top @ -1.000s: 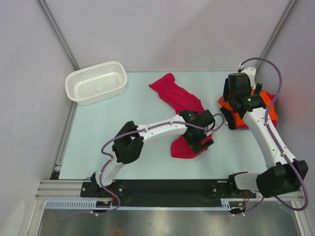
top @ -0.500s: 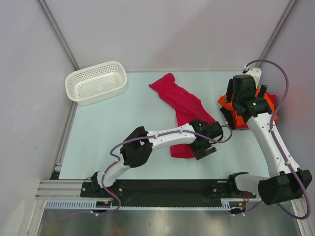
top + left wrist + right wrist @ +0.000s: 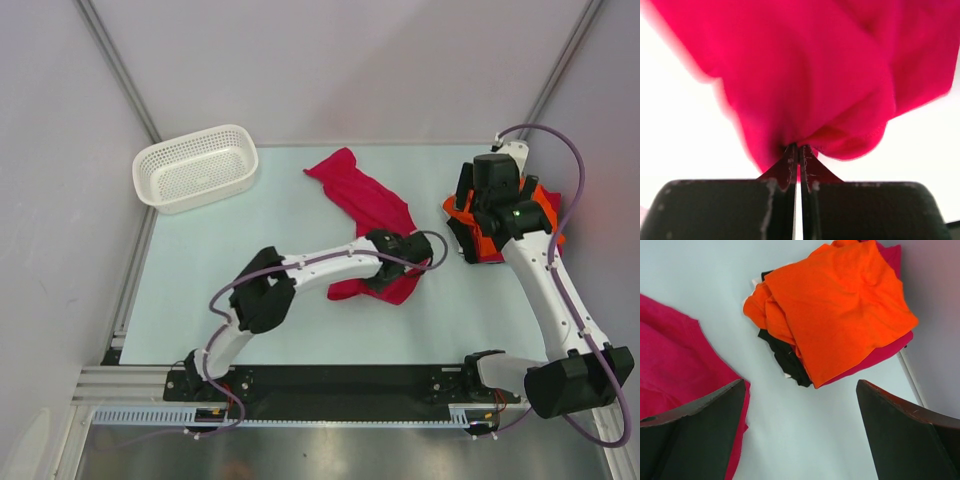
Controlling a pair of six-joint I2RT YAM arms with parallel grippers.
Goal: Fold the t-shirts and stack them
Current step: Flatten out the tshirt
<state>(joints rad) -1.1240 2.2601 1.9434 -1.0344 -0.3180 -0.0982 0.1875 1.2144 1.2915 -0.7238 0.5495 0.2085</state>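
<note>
Crimson t-shirt (image 3: 362,198) lies in a long, crumpled strip across the tabletop (image 3: 230,260), running from far centre toward the near side, its near end bunched up. The left gripper (image 3: 798,148) has that near end pinched, jaws clenched tight on a gather of the red cloth, which balloons up in front of the wrist cam. Over at the right edge of the tabletop, a folded bright orange t-shirt (image 3: 840,305) tops a small pile, w/ a second crimson t-shirt (image 3: 885,352) peeking out from under it and a bit of black cloth (image 3: 785,357) poking out on the pile's left. The right gripper (image 3: 801,383) hangs above that pile, jaws spread wide, grasping nothing. Pile and crimson strip sit apart, bare tabletop btwn them. A white mesh basket (image 3: 240,170) sits at the far-left corner, well apart from the shirts.
</note>
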